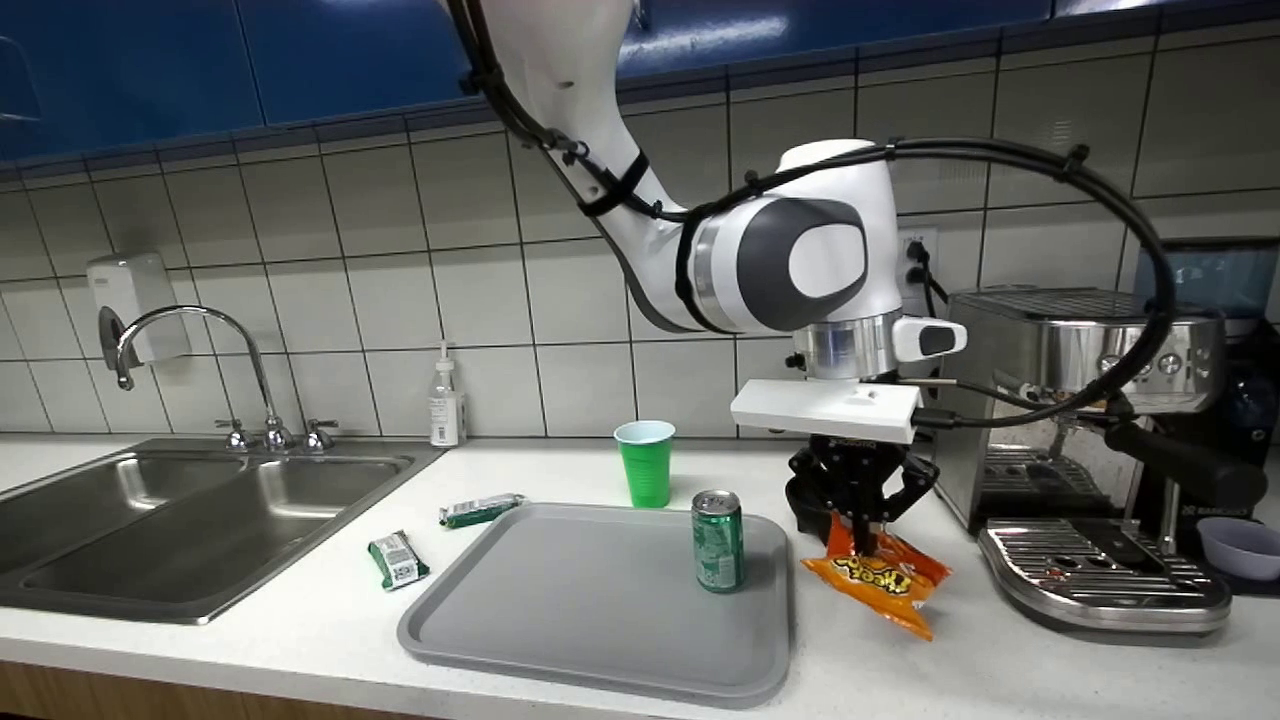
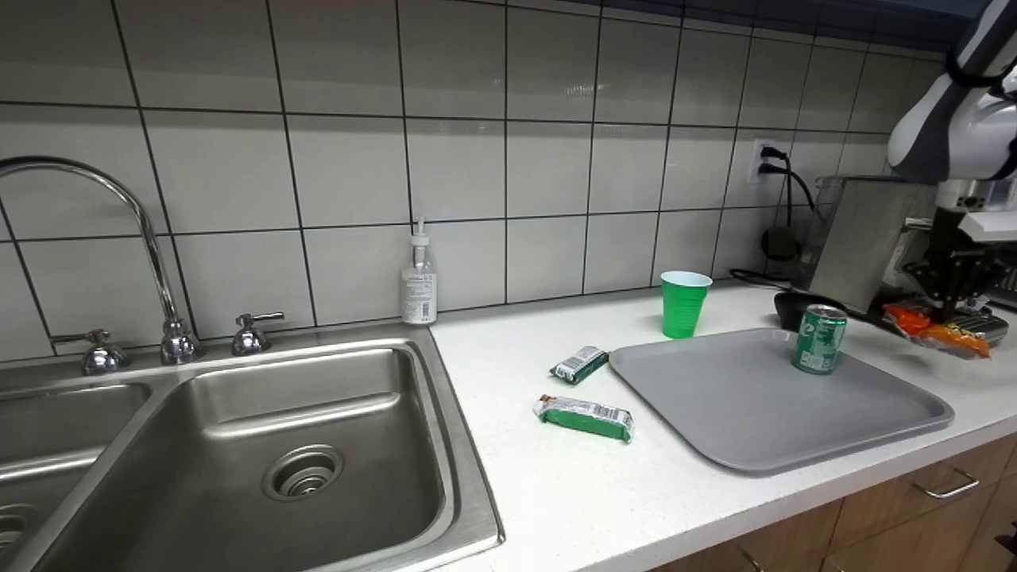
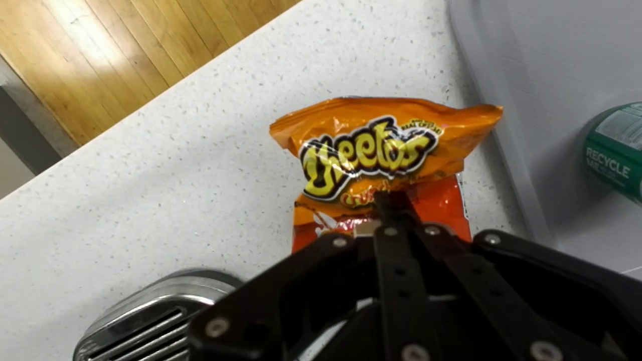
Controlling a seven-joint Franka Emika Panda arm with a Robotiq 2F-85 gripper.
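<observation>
Gripper (image 1: 865, 547): one, pointing down, its two fingers pinched together on the middle of a snack bag (image 3: 371, 155).
Snack bag: one, orange Cheetos, buckled around the fingers, between tray (image 1: 600, 600) and coffee machine (image 1: 1075, 350); I can't tell whether it touches the counter (image 1: 330, 620).
Tray: one, grey, flat on the counter, near the bag.
Can (image 1: 718, 550): one, green, upright on the tray, at the bag's end.
Coffee machine: one, steel, with one lilac bowl (image 1: 1240, 548) near it.
Cup (image 1: 646, 470): one, green, standing just behind the tray.
Wrapped bars (image 2: 586, 418): I count two, green and white, lying between tray and sink (image 2: 469, 469).
Sink: one, two basins, one arched tap (image 2: 146, 230), two handles (image 2: 249, 340).
Pump bottle (image 2: 419, 290): one, by the tiled wall (image 2: 342, 171).
</observation>
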